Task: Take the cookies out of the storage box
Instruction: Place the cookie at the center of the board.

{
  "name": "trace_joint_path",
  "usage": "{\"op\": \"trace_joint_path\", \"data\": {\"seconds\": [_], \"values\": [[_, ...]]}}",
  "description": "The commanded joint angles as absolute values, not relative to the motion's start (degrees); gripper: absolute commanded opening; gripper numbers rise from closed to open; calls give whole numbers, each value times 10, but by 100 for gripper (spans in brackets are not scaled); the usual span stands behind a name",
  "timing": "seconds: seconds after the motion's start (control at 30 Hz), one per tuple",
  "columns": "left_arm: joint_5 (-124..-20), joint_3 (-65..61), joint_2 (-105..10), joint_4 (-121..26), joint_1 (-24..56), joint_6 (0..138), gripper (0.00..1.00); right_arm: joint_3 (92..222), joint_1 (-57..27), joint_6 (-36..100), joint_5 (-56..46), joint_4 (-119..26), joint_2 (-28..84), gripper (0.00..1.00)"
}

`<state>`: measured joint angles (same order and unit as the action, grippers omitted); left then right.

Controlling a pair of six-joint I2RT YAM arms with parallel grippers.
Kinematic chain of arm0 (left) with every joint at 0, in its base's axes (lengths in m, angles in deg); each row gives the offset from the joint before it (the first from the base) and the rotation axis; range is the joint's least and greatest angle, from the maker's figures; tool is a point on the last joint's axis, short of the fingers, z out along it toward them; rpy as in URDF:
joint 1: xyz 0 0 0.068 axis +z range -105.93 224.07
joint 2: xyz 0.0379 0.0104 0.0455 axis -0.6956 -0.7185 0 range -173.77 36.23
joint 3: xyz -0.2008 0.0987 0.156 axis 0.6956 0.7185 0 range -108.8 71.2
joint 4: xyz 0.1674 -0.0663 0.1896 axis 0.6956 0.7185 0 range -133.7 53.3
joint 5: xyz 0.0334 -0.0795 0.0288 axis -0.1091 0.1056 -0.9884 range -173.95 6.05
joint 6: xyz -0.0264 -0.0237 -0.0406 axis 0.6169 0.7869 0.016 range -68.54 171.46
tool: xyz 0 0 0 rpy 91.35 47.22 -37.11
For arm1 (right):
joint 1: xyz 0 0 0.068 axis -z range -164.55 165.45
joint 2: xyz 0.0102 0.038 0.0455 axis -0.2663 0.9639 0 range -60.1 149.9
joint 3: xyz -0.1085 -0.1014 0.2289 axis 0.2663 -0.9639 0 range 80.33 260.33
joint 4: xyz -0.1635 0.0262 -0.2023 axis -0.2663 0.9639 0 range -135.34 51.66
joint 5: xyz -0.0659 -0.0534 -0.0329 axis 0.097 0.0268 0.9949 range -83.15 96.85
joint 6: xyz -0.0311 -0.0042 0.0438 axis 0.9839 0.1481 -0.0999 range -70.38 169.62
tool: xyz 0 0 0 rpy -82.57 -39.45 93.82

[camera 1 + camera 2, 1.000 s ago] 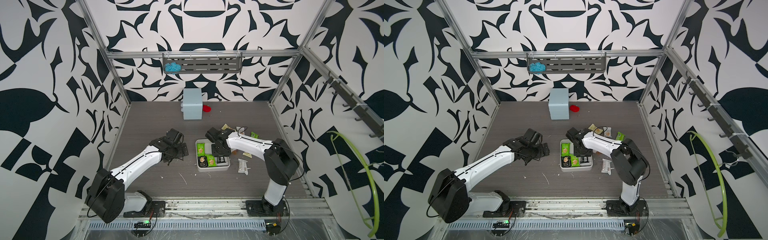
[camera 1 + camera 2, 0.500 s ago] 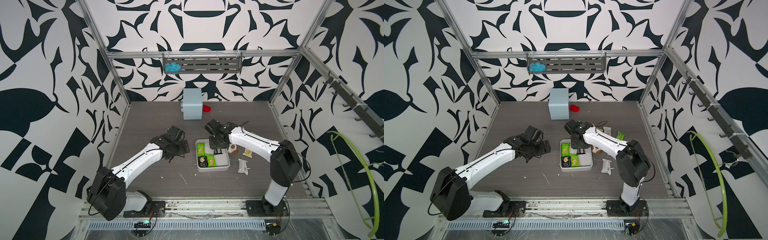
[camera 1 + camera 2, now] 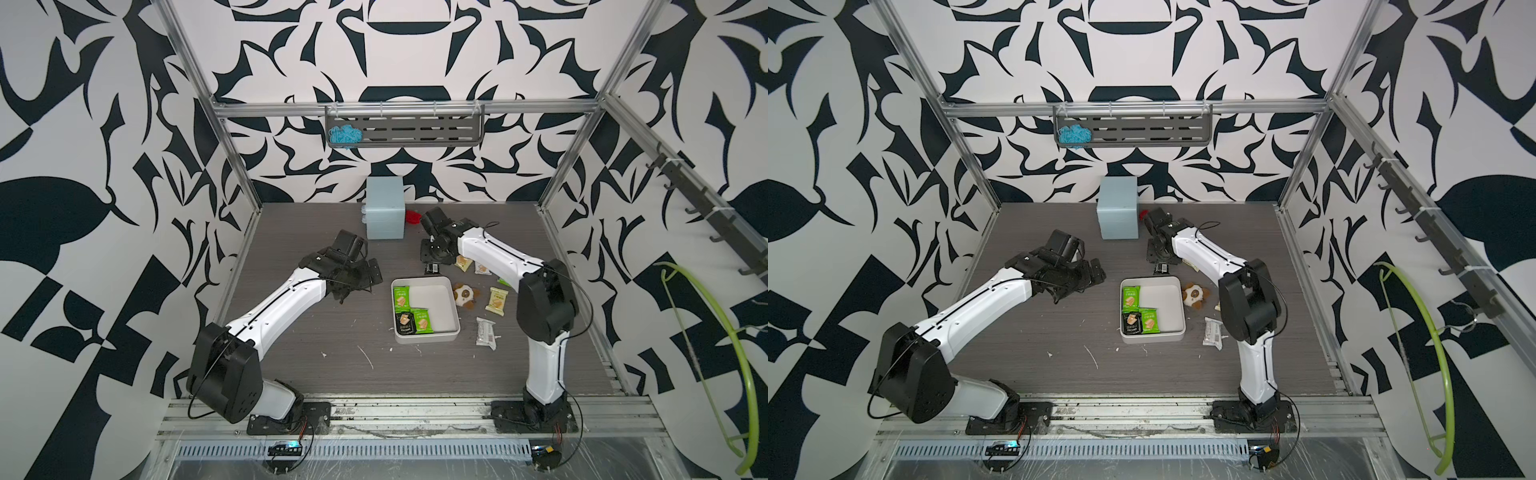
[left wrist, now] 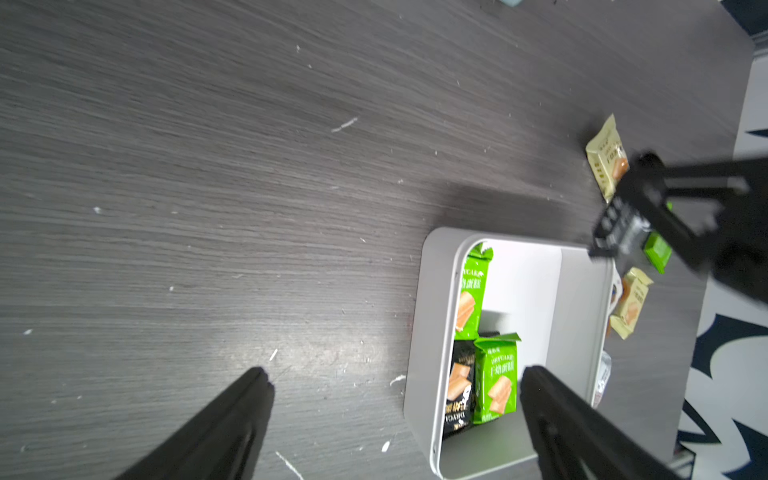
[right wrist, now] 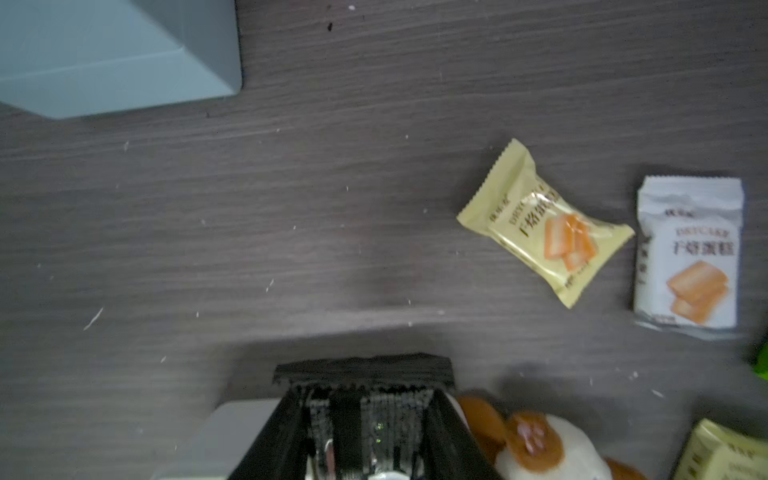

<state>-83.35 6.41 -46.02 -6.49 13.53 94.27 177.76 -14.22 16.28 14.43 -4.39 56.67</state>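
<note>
White square storage box (image 3: 438, 307) sits flat, two green cookies (image 3: 401, 298) and one black along its left wall. Cream and white packets (image 3: 498, 300) lie right of it; a black packet (image 3: 433, 270) is pinched in the right hand (image 3: 433, 262) just beyond its far wall.

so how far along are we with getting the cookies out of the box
Well under way. Several packets, like a cream packet, already lie on the table beside the storage box. In hand: the right gripper is shut on a black packet just past the box's far wall. Left: two green packets and a second black packet lie inside; the left gripper is open and empty beside the box.
</note>
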Motion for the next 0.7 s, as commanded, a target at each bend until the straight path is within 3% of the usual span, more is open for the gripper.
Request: {"op": "trace_joint_path", "data": {"seconds": [0.0,0.33,0.5,0.67], "values": [[-809,69,-467,-23,136,929,100,1830,-127,175,134,-63,601,36],[-813,83,-466,-9,137,927,100,1971,-105,184,141,-12,754,37],[-811,78,-473,-3,136,927,99,1988,-103,185,143,-4,778,39],[-804,76,-474,-5,133,938,98,1992,-102,190,143,0,758,54]]}}
